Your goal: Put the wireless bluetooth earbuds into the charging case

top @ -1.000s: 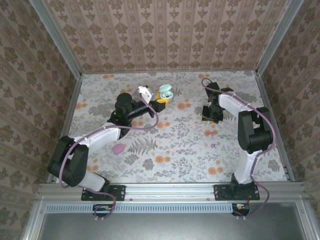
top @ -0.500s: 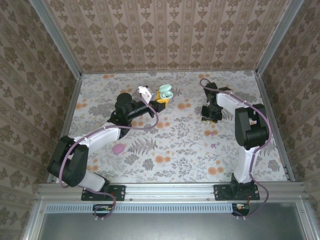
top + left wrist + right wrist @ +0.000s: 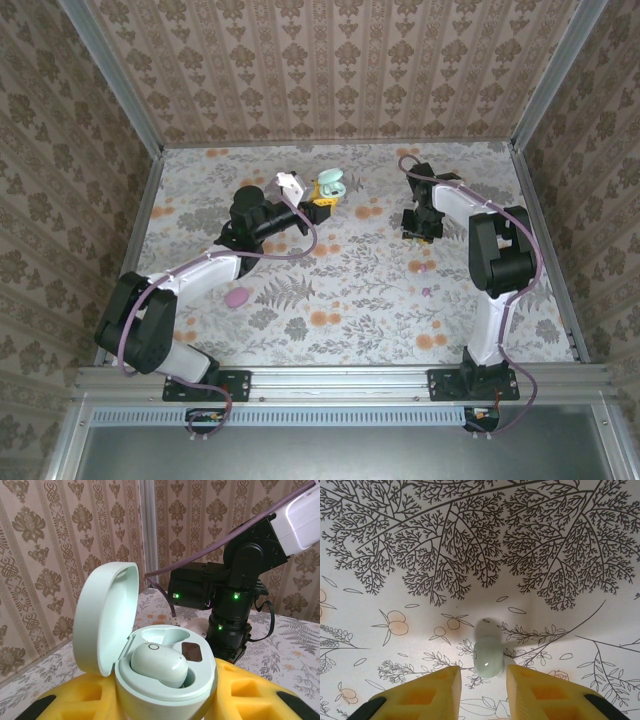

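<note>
Now, step: right gripper (image 3: 482, 690) poised to pick the loose earbud (image 3: 488, 660) off the table (image 3: 560, 630), far right.
Done well: centre the jaws, squeeze gently, lift straight.
Right jaws: narrowly apart, straddling the earbud, not visibly clamped.
Right arm: wrist pointing down.
Left arm: stretched far; left gripper (image 3: 322, 200) pinches the open case (image 3: 170, 687), one slot (image 3: 191, 651) empty.
</note>
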Robot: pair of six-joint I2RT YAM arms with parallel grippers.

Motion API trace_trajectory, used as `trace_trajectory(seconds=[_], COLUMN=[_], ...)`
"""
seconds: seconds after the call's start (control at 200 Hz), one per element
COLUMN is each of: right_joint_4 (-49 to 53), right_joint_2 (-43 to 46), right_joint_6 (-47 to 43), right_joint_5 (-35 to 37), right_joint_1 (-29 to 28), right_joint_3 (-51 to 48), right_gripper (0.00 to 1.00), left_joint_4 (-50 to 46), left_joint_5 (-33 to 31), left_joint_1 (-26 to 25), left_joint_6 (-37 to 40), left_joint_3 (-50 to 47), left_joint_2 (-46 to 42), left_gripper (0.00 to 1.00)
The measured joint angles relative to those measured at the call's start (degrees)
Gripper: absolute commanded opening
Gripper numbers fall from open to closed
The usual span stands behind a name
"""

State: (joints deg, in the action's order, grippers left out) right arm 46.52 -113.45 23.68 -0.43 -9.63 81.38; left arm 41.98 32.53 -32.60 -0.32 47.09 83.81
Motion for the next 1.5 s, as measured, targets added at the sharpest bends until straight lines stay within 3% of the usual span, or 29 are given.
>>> trace_trajectory(seconds=[1.5], right_joint_4=[0.4], right_joint_2=[-3.6], right_joint_6=[-3.5], right_joint_5=[3.3], right_joint_1=[0.0], right_joint_3=[3.3], right_gripper=[0.29], left_joint_4=[0.0], left_joint_5=[-0.3], left_joint_1=[0.0], left_joint_6=[0.1], left_joint_3=[-0.2], left_joint_2=[0.0], left_gripper=[0.26])
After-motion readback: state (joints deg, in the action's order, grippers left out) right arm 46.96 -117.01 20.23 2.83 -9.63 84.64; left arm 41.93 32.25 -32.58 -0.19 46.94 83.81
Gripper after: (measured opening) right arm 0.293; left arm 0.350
